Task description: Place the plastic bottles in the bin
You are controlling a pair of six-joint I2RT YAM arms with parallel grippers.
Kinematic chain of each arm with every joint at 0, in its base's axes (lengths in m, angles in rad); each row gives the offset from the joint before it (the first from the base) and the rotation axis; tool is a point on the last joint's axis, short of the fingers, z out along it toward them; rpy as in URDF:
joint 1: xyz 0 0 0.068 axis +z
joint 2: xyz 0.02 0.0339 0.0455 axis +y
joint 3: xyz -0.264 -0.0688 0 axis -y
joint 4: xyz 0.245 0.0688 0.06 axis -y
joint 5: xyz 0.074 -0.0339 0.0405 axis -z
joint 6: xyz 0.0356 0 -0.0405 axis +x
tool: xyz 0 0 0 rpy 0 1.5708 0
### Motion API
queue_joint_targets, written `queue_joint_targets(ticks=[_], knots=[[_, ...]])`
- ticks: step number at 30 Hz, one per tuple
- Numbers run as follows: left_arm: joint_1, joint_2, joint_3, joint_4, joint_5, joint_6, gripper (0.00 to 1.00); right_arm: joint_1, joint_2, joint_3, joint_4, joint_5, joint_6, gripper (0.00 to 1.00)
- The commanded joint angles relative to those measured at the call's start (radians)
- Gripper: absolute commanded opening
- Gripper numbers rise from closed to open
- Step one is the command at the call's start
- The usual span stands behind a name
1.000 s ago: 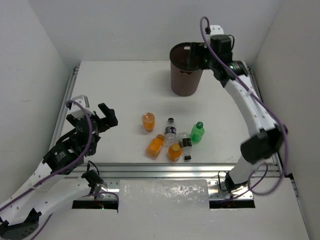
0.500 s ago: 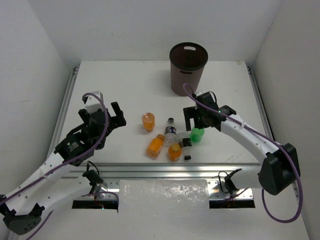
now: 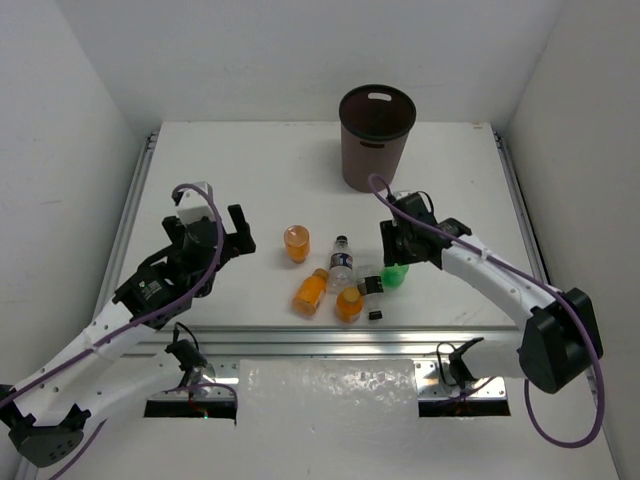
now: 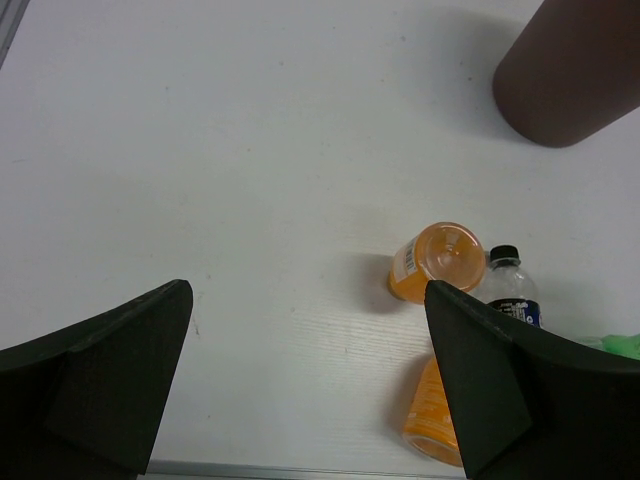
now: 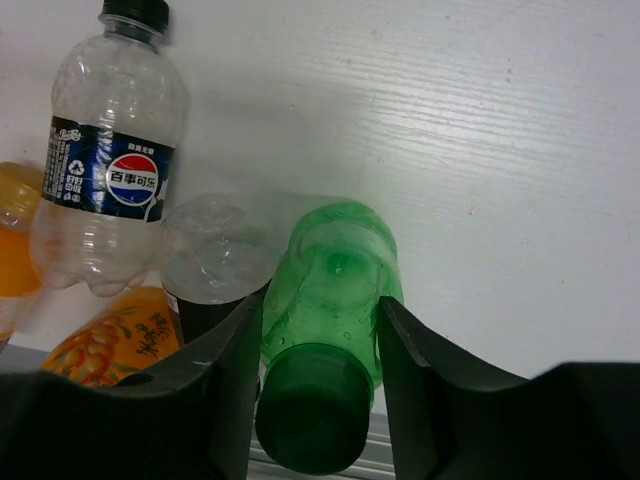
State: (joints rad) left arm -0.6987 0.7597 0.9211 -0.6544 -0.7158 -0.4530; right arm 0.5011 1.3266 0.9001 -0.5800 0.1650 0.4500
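The right tool [image 5: 320, 302] straddles the green bottle [image 5: 335, 260] standing on the bench [image 5: 500, 150], cap end toward the wrist, fingers apart along its sides; whether they clamp it cannot be told.

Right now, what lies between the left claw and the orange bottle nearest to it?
Only bare white table lies between the left claw and that orange bottle; the top external and left wrist views both show it.

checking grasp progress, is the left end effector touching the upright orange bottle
Apart. The top view shows bare table between the left end effector and the upright orange bottle.
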Motion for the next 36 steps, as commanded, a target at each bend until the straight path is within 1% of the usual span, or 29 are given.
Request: queue_joint_targets(ticks=[1, 2, 4, 5, 7, 10, 13, 14, 15, 16, 17, 18, 19, 20, 21, 22, 23, 24, 25, 27, 28, 29, 30, 31, 32, 33, 34, 35, 36], knots=[[0.013, 0.000, 0.004, 0.039, 0.006, 0.019, 1.00, 0.008, -0.069, 0.009, 0.006, 0.050, 0.006, 0.44], [0.013, 0.003, 0.004, 0.041, 0.006, 0.019, 1.00, 0.008, -0.075, 0.026, 0.000, 0.065, 0.003, 0.39], [0.015, 0.006, 0.004, 0.039, 0.010, 0.020, 1.00, 0.007, -0.087, 0.049, -0.006, 0.088, -0.014, 0.36], [0.015, 0.007, 0.004, 0.039, 0.009, 0.020, 1.00, 0.008, -0.089, 0.074, -0.014, 0.109, -0.020, 0.32], [0.015, 0.007, 0.002, 0.039, 0.009, 0.020, 1.00, 0.008, -0.093, 0.100, -0.015, 0.123, -0.046, 0.31], [0.015, 0.006, 0.002, 0.042, 0.007, 0.020, 1.00, 0.008, -0.089, 0.183, -0.007, 0.136, -0.092, 0.29], [0.016, 0.010, 0.002, 0.041, 0.007, 0.020, 1.00, 0.004, -0.041, 0.321, 0.025, 0.151, -0.154, 0.29], [0.016, 0.012, 0.002, 0.041, 0.007, 0.020, 1.00, 0.001, 0.001, 0.418, 0.020, 0.149, -0.166, 0.29], [0.016, 0.013, 0.002, 0.038, 0.003, 0.019, 1.00, -0.019, 0.026, 0.474, 0.014, 0.137, -0.174, 0.29], [0.016, 0.015, 0.002, 0.036, 0.003, 0.017, 1.00, -0.032, 0.052, 0.590, -0.009, 0.096, -0.181, 0.29], [0.016, 0.015, 0.002, 0.036, 0.000, 0.016, 1.00, -0.044, 0.078, 0.647, -0.024, 0.079, -0.185, 0.29], [0.016, 0.016, 0.001, 0.036, -0.002, 0.016, 1.00, -0.076, 0.136, 0.780, -0.064, 0.042, -0.188, 0.29], [0.016, 0.018, 0.001, 0.036, -0.001, 0.016, 1.00, -0.093, 0.172, 0.854, -0.087, 0.024, -0.189, 0.30], [0.016, 0.018, 0.001, 0.036, -0.001, 0.016, 1.00, -0.108, 0.251, 0.931, -0.119, 0.007, -0.188, 0.30], [0.018, 0.020, 0.001, 0.036, -0.001, 0.016, 1.00, -0.136, 0.296, 1.018, -0.156, -0.008, -0.185, 0.30], [0.018, 0.024, 0.002, 0.036, -0.001, 0.016, 1.00, -0.147, 0.337, 1.174, -0.212, -0.027, -0.188, 0.30], [0.018, 0.026, 0.002, 0.036, 0.003, 0.017, 1.00, -0.171, 0.421, 1.247, -0.239, -0.044, -0.189, 0.30], [0.018, 0.033, 0.004, 0.036, 0.004, 0.017, 1.00, -0.183, 0.462, 1.319, -0.279, -0.062, -0.180, 0.30], [0.019, 0.035, 0.002, 0.036, 0.004, 0.019, 1.00, -0.194, 0.494, 1.429, -0.291, -0.097, -0.177, 0.30], [0.024, 0.038, 0.002, 0.036, 0.007, 0.020, 1.00, -0.208, 0.529, 1.442, -0.261, -0.123, -0.197, 0.30], [0.024, 0.038, 0.002, 0.036, 0.010, 0.020, 1.00, -0.210, 0.517, 1.341, -0.142, -0.157, -0.209, 0.31], [0.025, 0.039, 0.002, 0.038, 0.010, 0.022, 1.00, -0.211, 0.505, 1.280, -0.068, -0.162, -0.220, 0.31], [0.030, 0.041, 0.002, 0.039, 0.012, 0.022, 1.00, -0.217, 0.499, 1.225, 0.050, -0.165, -0.243, 0.31], [0.031, 0.041, 0.001, 0.039, 0.015, 0.022, 1.00, -0.222, 0.513, 1.180, 0.083, -0.189, -0.257, 0.31], [0.034, 0.043, 0.001, 0.041, 0.016, 0.023, 1.00, -0.225, 0.537, 1.191, 0.095, -0.168, -0.264, 0.31], [0.036, 0.046, 0.001, 0.042, 0.018, 0.023, 1.00, -0.231, 0.612, 1.274, 0.063, -0.168, -0.270, 0.33], [0.038, 0.049, 0.001, 0.041, 0.021, 0.023, 1.00, -0.236, 0.653, 1.333, 0.036, -0.170, -0.272, 0.38], [0.039, 0.052, 0.002, 0.041, 0.024, 0.022, 1.00, -0.237, 0.695, 1.393, 0.001, -0.176, -0.272, 0.56], [0.041, 0.059, 0.007, 0.036, 0.027, 0.016, 1.00, -0.237, 0.754, 1.503, -0.065, -0.177, -0.266, 0.72]])
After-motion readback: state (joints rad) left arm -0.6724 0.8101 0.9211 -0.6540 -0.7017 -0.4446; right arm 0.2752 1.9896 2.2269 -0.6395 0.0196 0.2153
